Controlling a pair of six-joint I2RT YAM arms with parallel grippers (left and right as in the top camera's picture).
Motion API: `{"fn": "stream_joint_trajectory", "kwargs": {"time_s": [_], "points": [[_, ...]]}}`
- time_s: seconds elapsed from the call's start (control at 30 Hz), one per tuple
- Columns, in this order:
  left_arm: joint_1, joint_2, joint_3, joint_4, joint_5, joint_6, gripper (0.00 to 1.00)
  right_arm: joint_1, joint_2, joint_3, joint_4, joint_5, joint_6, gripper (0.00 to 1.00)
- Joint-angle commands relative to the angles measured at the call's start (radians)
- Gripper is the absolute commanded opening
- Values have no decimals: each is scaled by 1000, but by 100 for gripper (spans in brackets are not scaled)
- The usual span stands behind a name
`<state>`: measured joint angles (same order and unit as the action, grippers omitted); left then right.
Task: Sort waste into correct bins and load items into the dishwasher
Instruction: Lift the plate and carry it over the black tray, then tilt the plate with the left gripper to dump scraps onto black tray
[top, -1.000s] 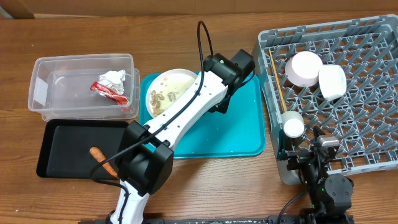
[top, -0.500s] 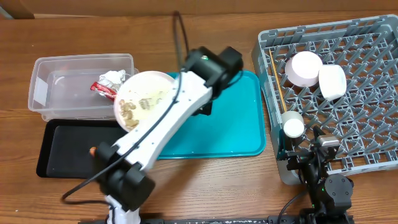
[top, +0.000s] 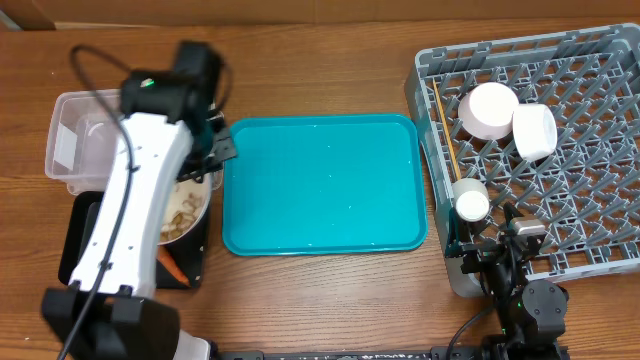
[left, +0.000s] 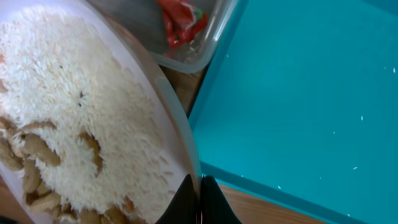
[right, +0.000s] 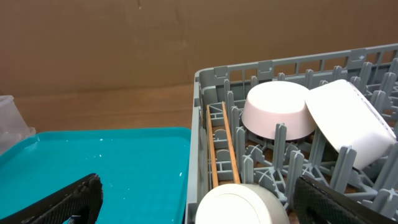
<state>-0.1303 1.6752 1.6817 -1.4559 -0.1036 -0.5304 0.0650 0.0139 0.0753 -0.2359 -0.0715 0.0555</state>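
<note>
the rack (top: 600, 220), right of frame, already holds two bowls (top: 490, 108), a cup (top: 471, 204) and chopsticks (top: 446, 125). the teal tray (top: 320, 185) carries no dishes. lower left, the left fingers (left: 214, 202) pinch the plate (left: 169, 112) rim over the black tray (top: 85, 240), near the carrot (top: 172, 268); its scraps (left: 31, 149) look untipped, the plate unracked. only the wrist view shows rice (left: 74, 87) and the wrapper (left: 180, 15) in the tub (top: 70, 140). right fingers (right: 68, 202) gape, empty.

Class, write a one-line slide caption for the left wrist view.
Left gripper pinches the rim of a white plate of rice and food scraps beside the teal tray.
</note>
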Motion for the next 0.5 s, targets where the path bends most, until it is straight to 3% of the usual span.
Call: {"fn": "stream_joint_trajectory", "kwargs": {"time_s": [0.0, 0.17, 0.47], "points": [[100, -128, -158, 90, 180, 80, 4, -8, -11, -5, 6, -1, -4, 100], [193, -252, -389, 249, 216, 82, 4, -8, -11, -5, 6, -1, -4, 100], [299, -331, -584, 428, 396, 138, 4, -8, -11, -5, 6, -1, -4, 100]]}}
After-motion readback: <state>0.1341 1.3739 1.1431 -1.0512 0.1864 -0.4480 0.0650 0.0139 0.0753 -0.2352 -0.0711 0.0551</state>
